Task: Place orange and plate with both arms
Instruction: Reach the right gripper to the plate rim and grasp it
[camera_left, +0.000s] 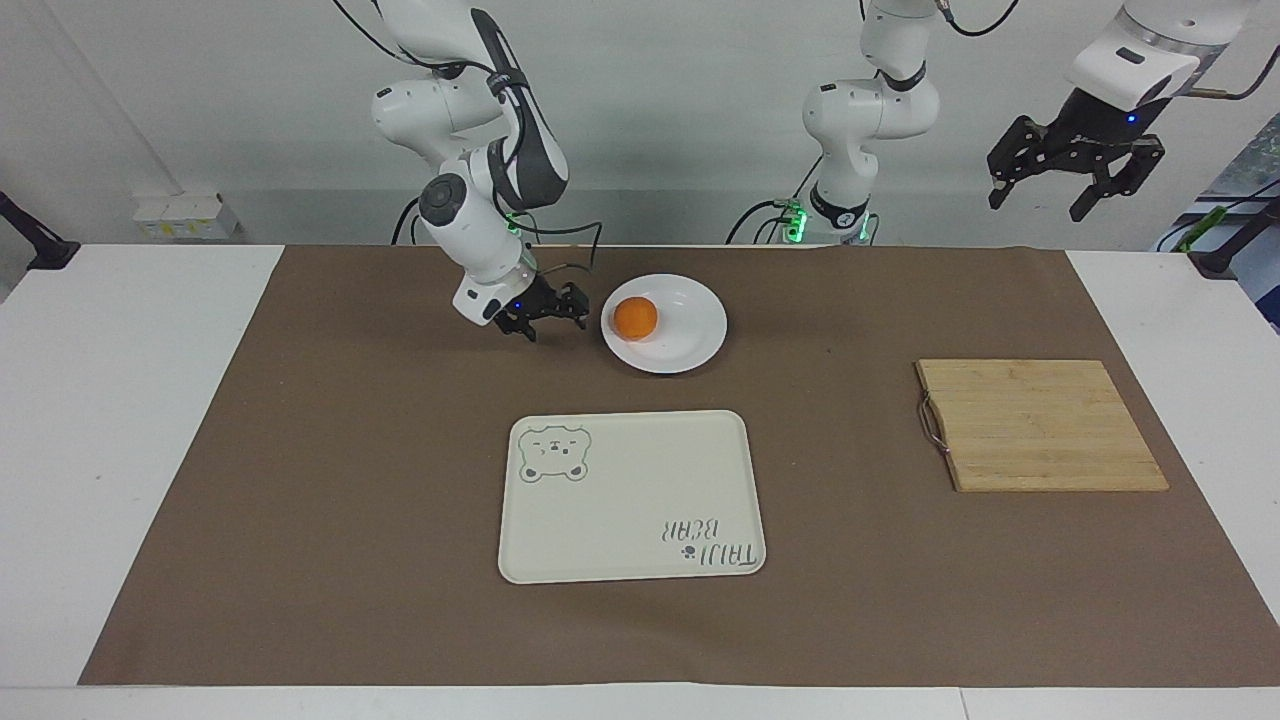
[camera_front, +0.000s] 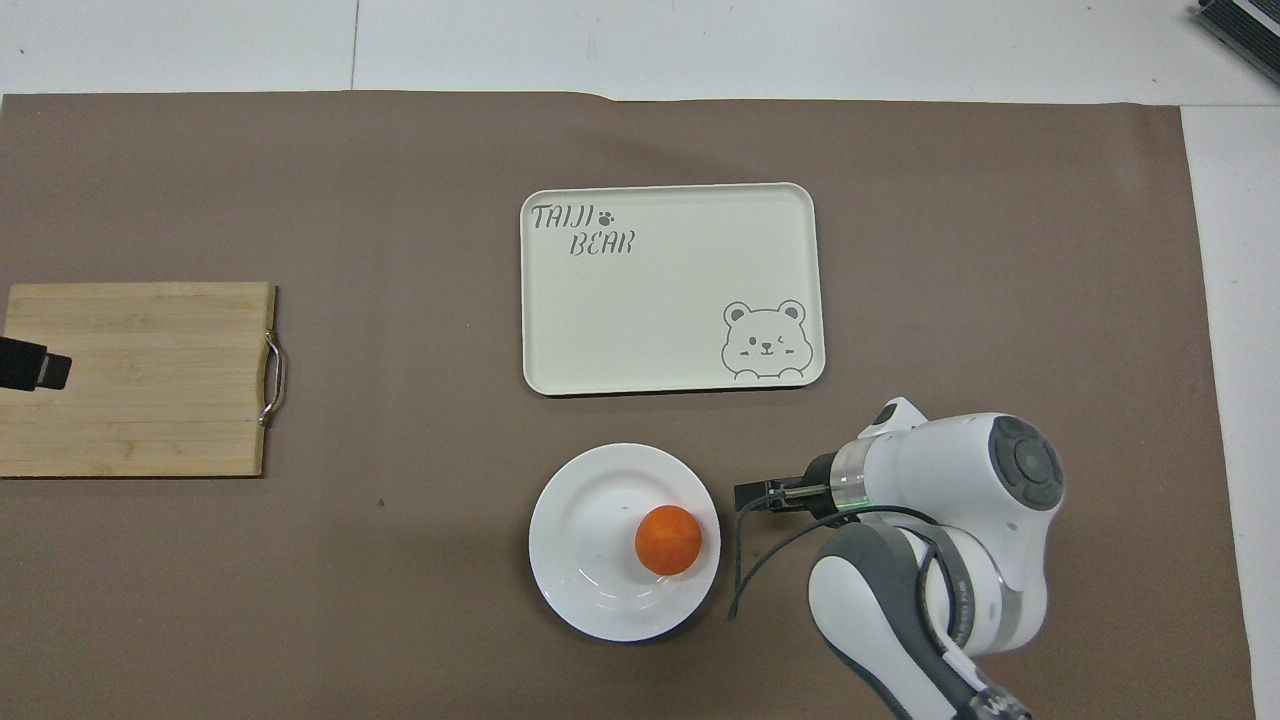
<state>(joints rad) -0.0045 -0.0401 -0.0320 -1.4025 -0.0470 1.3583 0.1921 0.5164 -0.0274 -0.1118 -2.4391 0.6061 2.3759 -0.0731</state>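
Orange (camera_left: 635, 318) resting in the white plate (camera_left: 690, 335), off-centre toward the right arm's end of the worktop (camera_left: 130, 400). Plate on the brown mat (camera_left: 350, 480), nearer the robots than the cream bear tray (camera_left: 630, 495), apart from it. Right claw (camera_left: 545, 318) low over the mat, just beside the plate's rim on the right arm's side, tilted toward the plate, fingers spread, nothing held, not touching plate or orange. Same claw in the overhead view (camera_front: 752, 495) seen as a dark tip just beside the plate (camera_front: 590, 560), orange (camera_front: 668, 540) close by. Left claw (camera_left: 1075, 190) raised high at the left arm's end, waiting, fingers apart, empty; over the bamboo cutting board (camera_front: 140, 380) in the overhead view. Board flat on the mat, well apart from plate and tray.
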